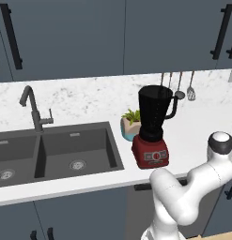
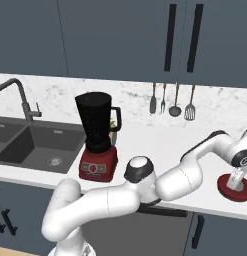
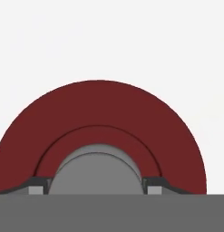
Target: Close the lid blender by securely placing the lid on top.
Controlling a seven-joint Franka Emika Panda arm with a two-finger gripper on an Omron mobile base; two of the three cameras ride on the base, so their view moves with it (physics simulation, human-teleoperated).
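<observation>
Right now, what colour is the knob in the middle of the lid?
Grey, on the dark-red lid; the hand view shows the knob best.

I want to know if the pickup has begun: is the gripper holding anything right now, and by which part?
It looks so: the gripper has a fingertip on each side of the grey knob of the lid, which lies flat on the counter. A firm clamp cannot be confirmed.

White counter [image 2: 155, 142], blender [image 2: 97, 137], teal plant pot [image 1: 130, 125], lid [image 2: 235, 189], sunken sink [image 1: 51, 152]
</observation>
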